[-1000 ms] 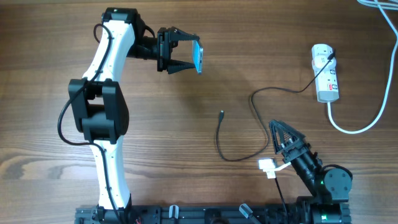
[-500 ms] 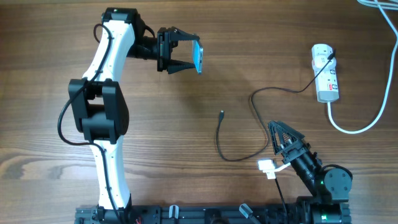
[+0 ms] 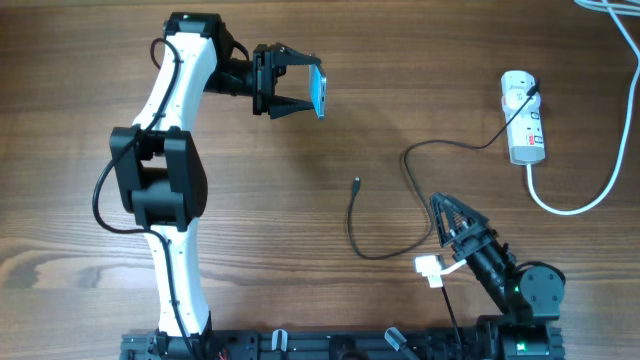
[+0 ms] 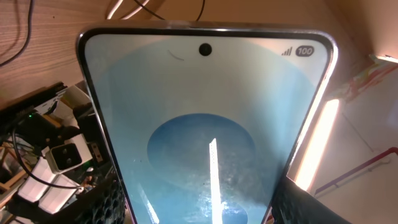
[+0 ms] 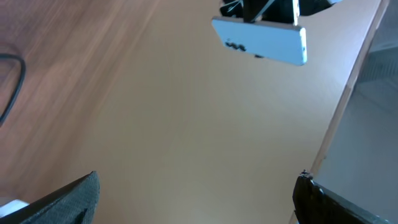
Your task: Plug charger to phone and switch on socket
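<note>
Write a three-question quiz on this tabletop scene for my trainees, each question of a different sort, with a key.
1. Short answer: what does the open right gripper hold?
2. Multiple choice: the flat rectangular cyan-screened phone is held by: A the left gripper; B the right gripper; C neither.
3. True or false: the plug tip of the thin black charger cable lies on the brown wooden table, apart from the phone.

Key: 1 nothing; 2 A; 3 true.
</note>
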### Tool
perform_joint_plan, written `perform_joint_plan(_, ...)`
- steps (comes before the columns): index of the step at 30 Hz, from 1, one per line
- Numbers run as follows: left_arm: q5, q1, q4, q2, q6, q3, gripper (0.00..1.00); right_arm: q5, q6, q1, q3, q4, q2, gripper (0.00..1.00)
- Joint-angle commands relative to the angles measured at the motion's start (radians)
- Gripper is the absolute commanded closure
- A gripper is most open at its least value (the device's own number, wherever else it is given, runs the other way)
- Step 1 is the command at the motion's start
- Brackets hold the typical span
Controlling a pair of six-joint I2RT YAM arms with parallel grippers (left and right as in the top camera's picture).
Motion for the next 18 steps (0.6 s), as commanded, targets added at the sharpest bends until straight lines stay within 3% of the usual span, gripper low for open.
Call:
perform_joint_plan(1,0.053,0.003,-0.004,-0.055,0.021,0.019,0.37,0.054,0.033,0.003,-0.001,0.043,0.006,0.0)
perform_joint_plan(5,0.049,0.003,-0.003,-0.055,0.021,0.019,0.38,0.016,0.315,0.003,-0.001,0.187,0.006,0.0)
perform_joint_plan(12,0.049,0.003,-0.004,-0.055,0.035,0.019,0.38,-0.094,1.182,0.003,-0.001,0.531,0.006,0.0)
perform_joint_plan(18,0.041,0.003,-0.004,-0.055,0.043,0.019,0.38,-0.312,0.965,0.003,-0.001,0.461,0.006,0.0)
